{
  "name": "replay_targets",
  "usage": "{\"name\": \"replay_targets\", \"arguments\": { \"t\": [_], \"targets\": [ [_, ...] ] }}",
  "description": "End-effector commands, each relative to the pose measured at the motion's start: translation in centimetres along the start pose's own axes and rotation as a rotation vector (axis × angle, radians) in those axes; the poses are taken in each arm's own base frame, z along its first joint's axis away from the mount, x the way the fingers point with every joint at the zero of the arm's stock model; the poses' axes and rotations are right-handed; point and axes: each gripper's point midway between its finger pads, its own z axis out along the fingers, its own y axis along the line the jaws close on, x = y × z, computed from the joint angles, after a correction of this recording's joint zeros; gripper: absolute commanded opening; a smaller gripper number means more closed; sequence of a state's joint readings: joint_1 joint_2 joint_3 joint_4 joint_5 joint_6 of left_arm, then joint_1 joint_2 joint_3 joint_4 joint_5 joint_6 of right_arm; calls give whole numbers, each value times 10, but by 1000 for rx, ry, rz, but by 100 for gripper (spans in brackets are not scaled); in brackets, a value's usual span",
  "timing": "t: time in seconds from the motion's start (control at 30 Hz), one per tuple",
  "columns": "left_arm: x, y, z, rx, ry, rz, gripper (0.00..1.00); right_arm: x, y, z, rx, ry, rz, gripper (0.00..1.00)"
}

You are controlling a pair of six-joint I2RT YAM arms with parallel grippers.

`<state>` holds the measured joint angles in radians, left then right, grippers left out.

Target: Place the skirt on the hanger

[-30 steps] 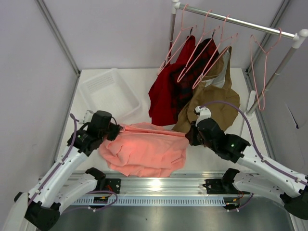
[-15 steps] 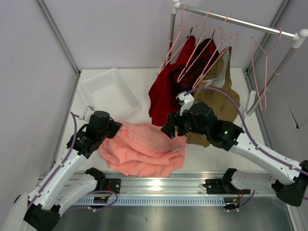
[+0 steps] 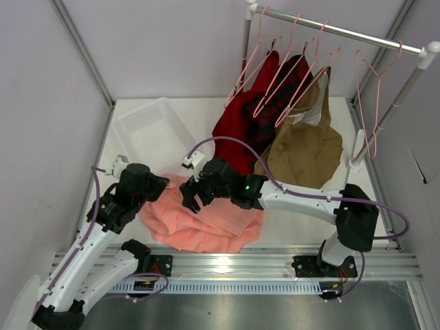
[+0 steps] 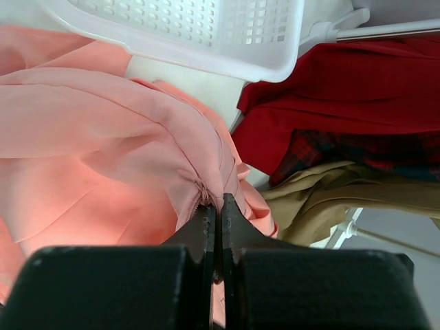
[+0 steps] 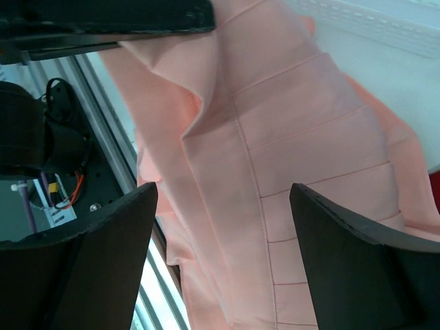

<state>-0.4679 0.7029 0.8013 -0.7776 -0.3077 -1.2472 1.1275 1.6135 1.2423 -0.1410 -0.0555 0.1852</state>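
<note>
Skirt (image 3: 206,223): is lying in a loose heap by the near edge of the worktop (image 3: 206,113), left of centre, with its left side being lifted.
Left tool (image 4: 214,206): is pressing together on a raised, stitched fold of the skirt, with cloth pinched between its fingers.
Right tool (image 5: 221,196): is hanging over the seamed panels of the skirt with its fingers wide apart, gripping nothing.
Hanger (image 3: 375,103): is hanging bare on the silver rail (image 3: 337,29) toward the far right corner, well apart from the skirt.
Neighbours: a dark red garment (image 3: 237,130) and a tan garment (image 3: 306,148) are hanging from other hangers on the rail. A white basket (image 3: 148,130) is sitting toward the far left corner.
Handling: the cloth is looking soft, light and limp. It will likely be sagging and bunching when raised, and sliding on a thin frame.
Where to hold: a doubled, stitched edge, taken at two spread points, is probably giving the surest hold.
Writing: no brand, label or lettering is showing legibly.
</note>
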Motion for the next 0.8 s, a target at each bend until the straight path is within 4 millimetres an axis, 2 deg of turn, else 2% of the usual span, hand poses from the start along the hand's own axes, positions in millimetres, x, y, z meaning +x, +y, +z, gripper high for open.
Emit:
{"name": "replay_targets", "arguments": {
  "t": [0.0,0.03,0.07,0.23,0.5,0.67,0.77],
  "targets": [
    [-16,-12,-15,43,-48,-9,0,-59,3,3,33,-191,6,84],
    [-17,-12,-16,44,-50,-8,0,-68,3,3,48,-228,15,85],
    [-18,-11,-18,48,-54,-10,0,-68,-3,4,91,-242,31,85],
    [-20,-9,-20,46,-65,-14,0,-74,4,7,93,-308,109,86],
    [-18,-10,-20,50,-55,-17,0,-63,18,29,68,-285,100,85],
    [-21,-11,-24,64,-64,-27,0,-51,1,39,168,-248,34,78],
    [-20,-11,-25,60,-58,-26,0,-49,-7,35,213,-253,10,74]
  ]
}}
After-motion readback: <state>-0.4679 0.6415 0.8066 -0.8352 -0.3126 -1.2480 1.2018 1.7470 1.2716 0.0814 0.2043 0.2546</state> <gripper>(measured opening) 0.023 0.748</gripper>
